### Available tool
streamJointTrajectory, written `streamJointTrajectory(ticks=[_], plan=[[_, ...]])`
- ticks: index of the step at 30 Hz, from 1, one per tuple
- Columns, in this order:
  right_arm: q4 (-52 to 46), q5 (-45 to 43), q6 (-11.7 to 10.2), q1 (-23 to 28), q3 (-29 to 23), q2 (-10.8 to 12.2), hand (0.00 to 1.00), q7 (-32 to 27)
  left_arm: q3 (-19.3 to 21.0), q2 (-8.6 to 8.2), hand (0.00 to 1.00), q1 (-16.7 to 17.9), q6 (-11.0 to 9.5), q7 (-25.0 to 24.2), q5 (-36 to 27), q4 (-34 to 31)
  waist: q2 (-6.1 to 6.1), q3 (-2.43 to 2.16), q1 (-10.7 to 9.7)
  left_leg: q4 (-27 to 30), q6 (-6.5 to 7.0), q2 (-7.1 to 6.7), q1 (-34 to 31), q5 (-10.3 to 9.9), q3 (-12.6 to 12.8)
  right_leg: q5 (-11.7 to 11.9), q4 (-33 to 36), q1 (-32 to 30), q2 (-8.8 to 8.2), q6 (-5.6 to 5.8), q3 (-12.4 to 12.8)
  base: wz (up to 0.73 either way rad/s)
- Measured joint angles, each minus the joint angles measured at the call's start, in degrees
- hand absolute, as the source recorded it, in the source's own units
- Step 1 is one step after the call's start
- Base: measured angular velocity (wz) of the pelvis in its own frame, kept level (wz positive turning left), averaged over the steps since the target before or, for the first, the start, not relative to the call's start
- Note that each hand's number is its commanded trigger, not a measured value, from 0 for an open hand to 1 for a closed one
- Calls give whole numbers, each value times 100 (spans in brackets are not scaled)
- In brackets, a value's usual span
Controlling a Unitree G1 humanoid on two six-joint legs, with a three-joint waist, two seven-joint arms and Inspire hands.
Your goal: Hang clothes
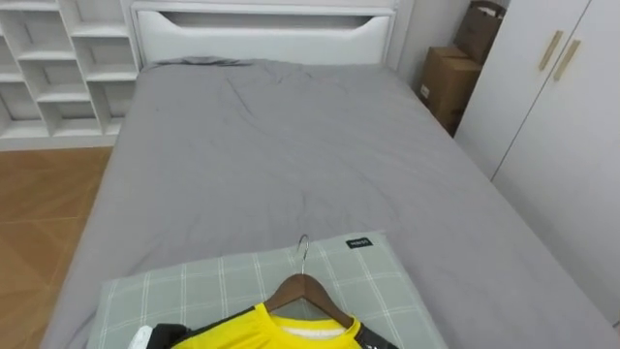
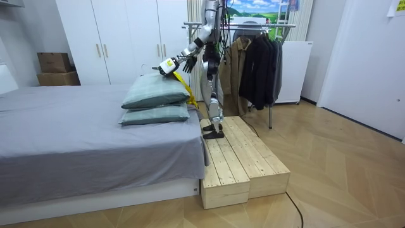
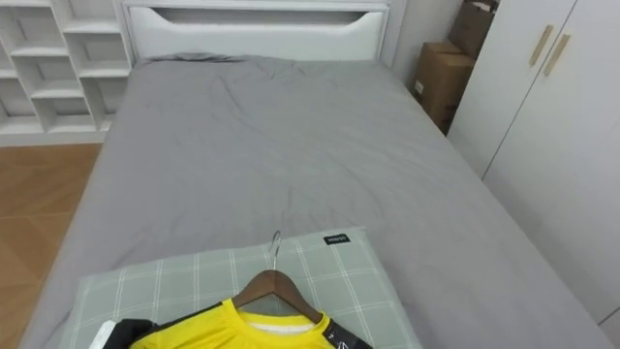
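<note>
Left hand, grip impossible to tell, hovers by the yellow shirt on its hanger over the pillow: seemingly the pickup stage, next needing a firm hold on the hanger.

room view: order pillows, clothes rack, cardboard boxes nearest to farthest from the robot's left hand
1. pillows, right under the left hand
2. clothes rack, behind the robot
3. cardboard boxes, far off on the room view's left
</note>
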Motion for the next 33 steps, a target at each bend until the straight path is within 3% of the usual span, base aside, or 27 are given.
streamJointTrajectory(ticks=[7, 12, 19, 22, 24, 25, 30, 33], plan=[[-796, -474, -118, -71, 11, 1, 0, -77, -21, 25, 100, 2, -57, 63, 858, -483, 1, 6, 33, 63, -1, -4, -115, 1, -22, 10, 5, -66, 21, -16, -21, 3], [-1934, -570, -127, 7, 288, 4, 0, -62, -127, 172, 100, -2, -55, 91, 1366, -1064, 28, 12, 41, 106, -1, -2, -173, 1, -18, 10, 61, -143, 18, -16, -21, 0], [-2551, -560, -248, -3, 611, 9, 0, -51, -141, 183, 100, -4, -56, 192, 1385, -1152, 34, 17, 116, 123, -1, -1, -152, 1, -28, 10, 52, -78, -3, -16, -3, 0], [-2684, -560, -227, 4, 642, 7, 0, -35, -204, 251, 100, -4, -75, 313, 1612, -1470, 74, 43, 202, 124, -2, -2, -152, 0, -35, 10, 55, -76, -9, -15, -20, 0], [-3091, -583, -221, 14, 649, 11, 0, -14, -232, 305, 100, 1, -85, 330, 1878, -1837, 156, 93, 205, 124, -1, -7, -161, 0, -33, 12, 67, -92, -12, -13, -20, 0], [-3318, -627, -221, 14, 652, 19, 0, -10, -232, 313, 100, 1, -90, 331, 2060, -2032, 187, 86, 214, 120, 0, -8, -169, 0, -32, 13, 73, -138, -4, -11, -17, 0], [-3873, -599, -271, 13, 694, 27, 0, -9, -313, 315, 100, 1, -381, 552, 2375, -2299, 207, 70, 220, 121, -1, 0, -143, 1, -33, 13, 65, -102, 4, -11, -26, 0], [-3877, -598, -295, 13, 694, 33, 0, -7, -346, 314, 100, 1, -397, 558, 2483, -2302, 207, 70, 223, 89, -1, 1, -85, 0, -32, 13, 58, -65, 7, -10, -31, 0]])
